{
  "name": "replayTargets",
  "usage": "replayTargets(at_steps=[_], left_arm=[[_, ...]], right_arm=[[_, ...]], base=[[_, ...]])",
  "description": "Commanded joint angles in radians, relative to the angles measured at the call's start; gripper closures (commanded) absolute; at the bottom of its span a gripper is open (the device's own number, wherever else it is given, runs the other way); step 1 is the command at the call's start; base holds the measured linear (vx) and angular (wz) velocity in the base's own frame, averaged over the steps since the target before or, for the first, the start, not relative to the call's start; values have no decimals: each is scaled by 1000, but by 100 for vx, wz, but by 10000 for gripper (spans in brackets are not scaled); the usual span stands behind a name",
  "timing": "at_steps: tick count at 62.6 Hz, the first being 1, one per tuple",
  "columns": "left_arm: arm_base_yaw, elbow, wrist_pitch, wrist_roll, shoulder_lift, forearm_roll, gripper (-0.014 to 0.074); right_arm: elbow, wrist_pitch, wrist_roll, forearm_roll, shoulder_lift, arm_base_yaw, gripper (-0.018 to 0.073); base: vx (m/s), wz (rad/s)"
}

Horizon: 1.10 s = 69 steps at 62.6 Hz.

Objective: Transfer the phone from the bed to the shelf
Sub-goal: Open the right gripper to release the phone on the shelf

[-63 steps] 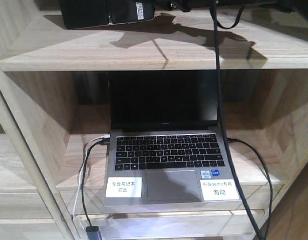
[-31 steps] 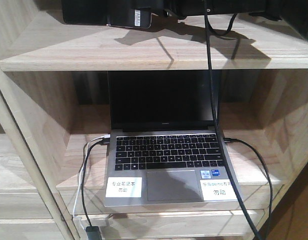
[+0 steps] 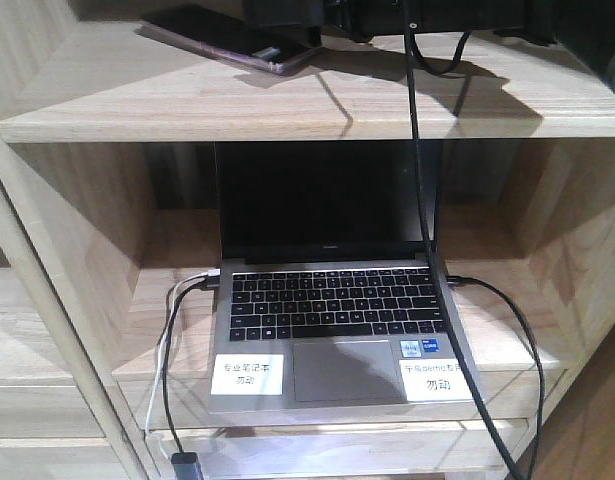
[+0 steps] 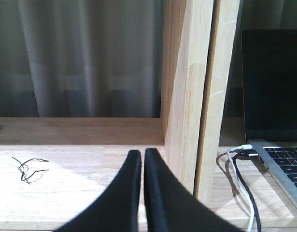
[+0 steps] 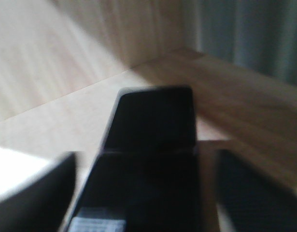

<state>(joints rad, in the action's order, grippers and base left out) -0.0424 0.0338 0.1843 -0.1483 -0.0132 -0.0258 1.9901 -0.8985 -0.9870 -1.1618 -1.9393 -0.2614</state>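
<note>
The phone [image 3: 222,38], black with a pinkish rim, lies flat on the top board of the pale wooden shelf [image 3: 387,100], at its left. In the right wrist view the phone [image 5: 153,125] rests on the board between the parted fingers of my right gripper [image 5: 146,159]. Bare wood shows on both sides of it, so that gripper is open. This view is blurred. My left gripper [image 4: 142,153] is shut on nothing, low over a lower shelf board [image 4: 66,193]. The bed is out of view.
A grey laptop [image 3: 327,310] stands open in the compartment below, with cables plugged into both sides. A black arm cable [image 3: 419,180] hangs in front of its screen. A shelf upright [image 4: 187,96] stands just right of my left gripper. A small wire tangle [image 4: 27,169] lies to its left.
The phone was held level at the top left. It now lies angled on the top board, and the right fingers have parted from it.
</note>
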Motion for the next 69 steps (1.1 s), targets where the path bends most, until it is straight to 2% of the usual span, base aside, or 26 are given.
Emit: replayTargets(at_steps=[1,15,24,31,37,43,53,58,69], left_arm=[[4,-21,-72,6,-13,-9,595],[4,-21,-72,6,-13,-9,595],[4,-21,-72,6,-13,-9,595],[4,-21,-72,6,-13,-9,595],[4,-21,-72,6,-13,-9,595],[4,-21,-72,6,-13,-9,595],[4,-21,-72,6,-13,-9,595],[4,-21,-72,6,-13,-9,595],[4,-21,-72,6,-13,-9,595]], right_arm=[[29,41,-9,-45,58,6,-92],[29,45,-6,-10,76,7,-32],[29,43,17,3,107,21,60],[29,35,17,10,138,38,198],[29,16,17,43,167,46,386],[29,3,55,125,203,46,576],[6,-7,166,227,266,46,566],[-55,30,169,250,318,46,566],[-296,209,152,253,482,46,566]], base=[[0,0],[0,0],[0,0],[0,0],[0,0],[0,0],[0,0],[0,0],[0,0]])
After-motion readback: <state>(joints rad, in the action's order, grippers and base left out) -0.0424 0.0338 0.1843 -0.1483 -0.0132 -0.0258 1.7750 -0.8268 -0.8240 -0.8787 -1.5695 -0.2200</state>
